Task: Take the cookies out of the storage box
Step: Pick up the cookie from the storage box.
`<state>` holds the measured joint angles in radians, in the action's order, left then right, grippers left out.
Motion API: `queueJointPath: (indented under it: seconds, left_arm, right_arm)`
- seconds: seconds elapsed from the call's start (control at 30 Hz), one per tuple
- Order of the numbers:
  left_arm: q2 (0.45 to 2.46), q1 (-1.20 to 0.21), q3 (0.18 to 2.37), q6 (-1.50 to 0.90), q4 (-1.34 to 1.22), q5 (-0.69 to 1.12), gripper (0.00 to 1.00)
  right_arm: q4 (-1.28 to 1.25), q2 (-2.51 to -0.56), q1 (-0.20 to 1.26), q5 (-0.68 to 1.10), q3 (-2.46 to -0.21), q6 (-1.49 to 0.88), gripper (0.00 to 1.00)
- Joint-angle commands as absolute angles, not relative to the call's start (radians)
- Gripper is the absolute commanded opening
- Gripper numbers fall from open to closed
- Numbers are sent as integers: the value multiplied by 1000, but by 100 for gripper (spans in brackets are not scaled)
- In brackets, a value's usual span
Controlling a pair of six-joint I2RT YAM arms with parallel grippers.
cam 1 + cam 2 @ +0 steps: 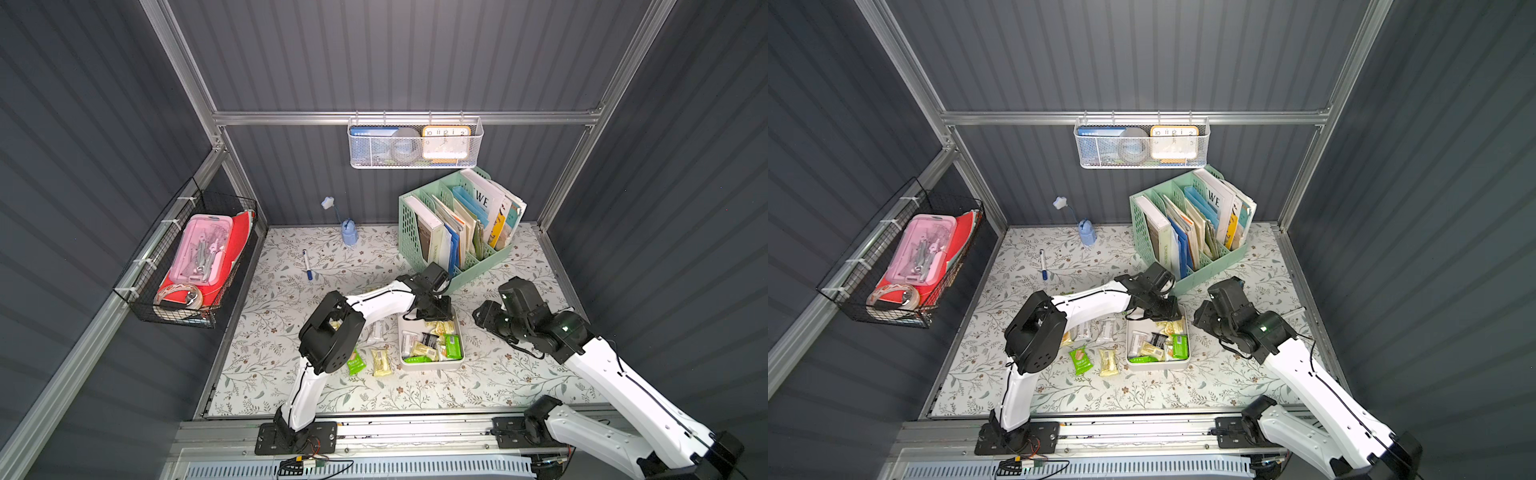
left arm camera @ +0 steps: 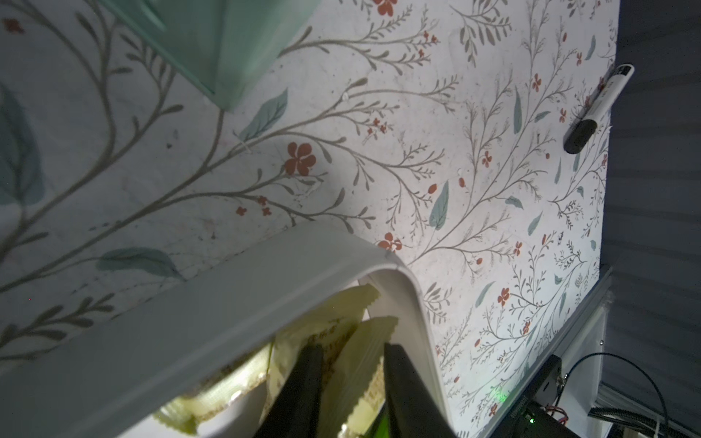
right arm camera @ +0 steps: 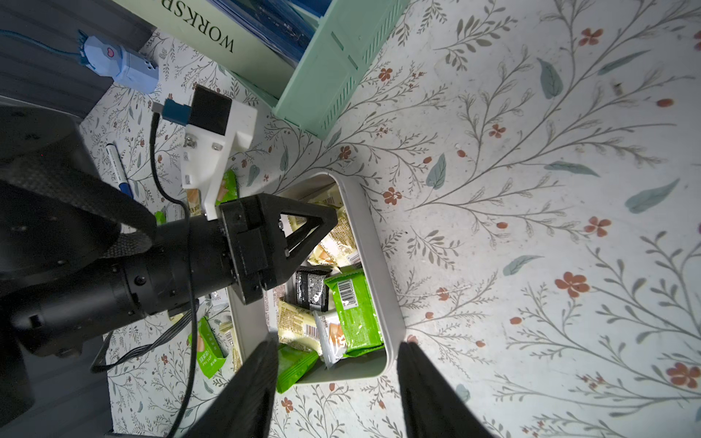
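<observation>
The white storage box (image 1: 432, 366) (image 1: 1158, 366) sits mid-table and holds several cookies (image 1: 453, 347) (image 1: 1179, 347) (image 3: 352, 311) in green, pale yellow, silver and black wrappers. My left gripper (image 1: 436, 313) (image 1: 1163, 316) (image 2: 352, 349) reaches down into the box's far end by its wall (image 2: 227, 303). It is shut on a pale yellow cookie packet (image 2: 371, 341). My right gripper (image 1: 482, 320) (image 1: 1200, 318) (image 3: 339, 341) hangs open just right of the box, holding nothing. More cookies (image 1: 381, 361) (image 1: 1080, 360) lie on the table left of the box.
A mint-green file organizer (image 1: 457, 232) full of books stands right behind the box. A marker pen (image 1: 307, 266) and a small blue gadget (image 1: 349, 232) lie at the back left. A white mesh basket (image 1: 415, 143) hangs on the back wall, and a black wire basket (image 1: 191, 257) on the left wall.
</observation>
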<state>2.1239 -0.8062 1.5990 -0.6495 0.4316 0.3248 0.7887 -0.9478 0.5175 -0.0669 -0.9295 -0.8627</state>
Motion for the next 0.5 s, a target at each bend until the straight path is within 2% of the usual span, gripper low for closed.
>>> queueJointPath:
  seconds: [0.0, 0.13, 0.3, 0.47]
  left_arm:
    - [2143, -812, 1605, -629, 480, 319, 27]
    - [2143, -812, 1608, -629, 482, 314, 21]
    - [2134, -812, 1612, -626, 482, 306, 8]
    - [2120, -813, 1615, -620, 485, 300, 2]
  right_arm:
    - [794, -953, 515, -62, -950, -856, 56]
    - [792, -954, 515, -58, -950, -856, 56]
    - [796, -951, 515, -59, -950, -853, 56]
    - [796, -951, 515, -61, -950, -854, 56]
